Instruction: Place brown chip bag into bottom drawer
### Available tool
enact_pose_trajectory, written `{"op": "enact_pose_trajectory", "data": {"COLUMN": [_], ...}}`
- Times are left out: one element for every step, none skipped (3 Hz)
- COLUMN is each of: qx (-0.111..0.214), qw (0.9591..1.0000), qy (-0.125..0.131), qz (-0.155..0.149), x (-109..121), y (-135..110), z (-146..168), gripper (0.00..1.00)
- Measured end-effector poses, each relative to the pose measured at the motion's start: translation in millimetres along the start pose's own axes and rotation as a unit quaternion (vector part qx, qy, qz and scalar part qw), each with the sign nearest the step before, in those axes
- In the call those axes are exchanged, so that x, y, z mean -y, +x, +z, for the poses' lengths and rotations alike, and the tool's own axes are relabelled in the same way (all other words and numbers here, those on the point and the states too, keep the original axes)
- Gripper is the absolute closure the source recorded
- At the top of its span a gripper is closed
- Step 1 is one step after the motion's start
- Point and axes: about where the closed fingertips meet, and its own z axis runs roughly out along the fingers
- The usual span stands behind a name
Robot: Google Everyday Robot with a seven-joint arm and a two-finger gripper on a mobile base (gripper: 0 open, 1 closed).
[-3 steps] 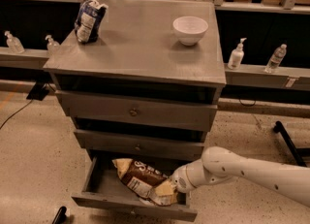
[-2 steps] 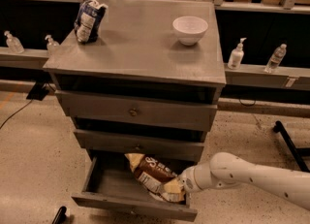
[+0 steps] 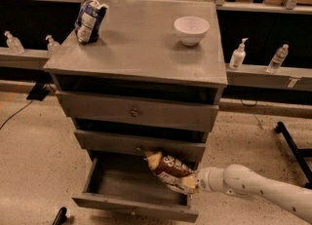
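Observation:
The brown chip bag [image 3: 168, 169] has a dark brown middle with white lettering and tan ends. It hangs tilted over the right part of the open bottom drawer [image 3: 117, 186], its upper end close under the middle drawer's front. My gripper [image 3: 191, 182] comes in from the lower right on a white arm and is shut on the bag's lower right end. The fingers are mostly hidden by the bag.
A dark blue and white bag [image 3: 89, 18] and a white bowl [image 3: 191, 28] stand on the grey cabinet top [image 3: 136, 48]. The two upper drawers are pulled out slightly. Bottles [image 3: 237, 55] line a ledge behind. A black stand leg [image 3: 292, 146] lies at the right.
The arm has pulled back to the right and lowered the bag, which has moved right toward the middle drawer's front.

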Motion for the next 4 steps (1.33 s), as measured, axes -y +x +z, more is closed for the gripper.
{"op": "enact_pose_trajectory", "data": {"qx": [0.004,-0.035,-0.125,-0.157], "qw": [1.0,0.9987,0.9826,0.9641], "qy": [0.006,-0.022,-0.073,-0.123], "qz": [-0.006,-0.031,-0.116,-0.176], "x": [5.7,-0.9,0.7,0.4], "y": [-1.3,7.5,37.2,55.4], "z": [2.9,13.7,48.2,76.0], "gripper": [1.0,1.0,1.0,1.0]}}
